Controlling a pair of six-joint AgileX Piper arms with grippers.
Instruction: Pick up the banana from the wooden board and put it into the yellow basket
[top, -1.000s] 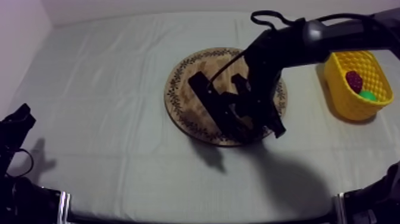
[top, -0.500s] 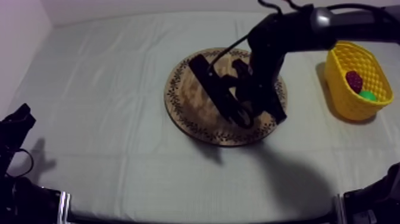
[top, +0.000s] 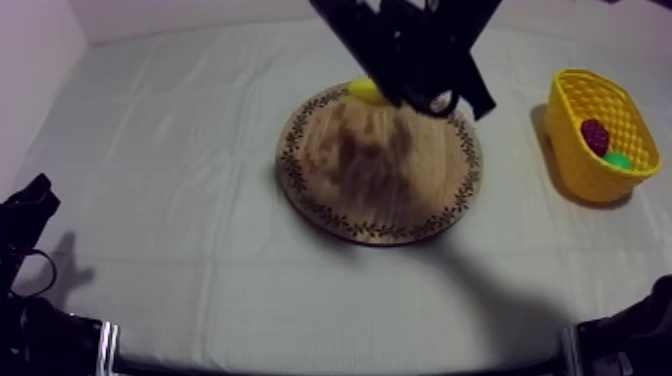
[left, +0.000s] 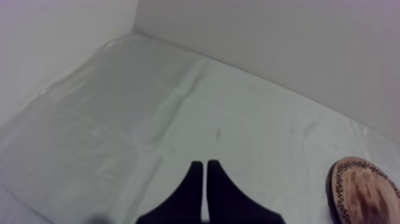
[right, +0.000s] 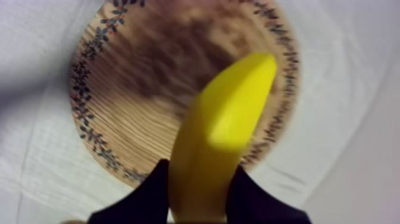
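Right now my right gripper (right: 201, 184) is clamped on the banana (right: 229, 125), one black finger on each side of it near one end, the rest jutting out free over the wooden board (right: 149, 89). In the top view that arm fills the upper middle of the frame, and a bit of yellow peeks out beneath it over the far rim of the board. So the banana is off the board and in the air, not yet over the yellow basket (top: 578, 172) at the right of the frame.

I judge the banana light and stiff, a toy with a smooth skin that could slip. A hold near one end leaves a long part free to swing or twist between my fingers. A hold nearer the middle, across the narrow way, would sit steadier, but this one looks firm enough for a slow carry.

My left gripper (left: 205, 179) rests with its fingers together as a narrow wedge, low over the cloth (top: 180, 200), the board's rim off to one side of it.

Counting: one banana, one board, one basket. In the basket lie one small red fruit (top: 595, 134) and one green piece (top: 618, 160) whose kind I cannot tell.
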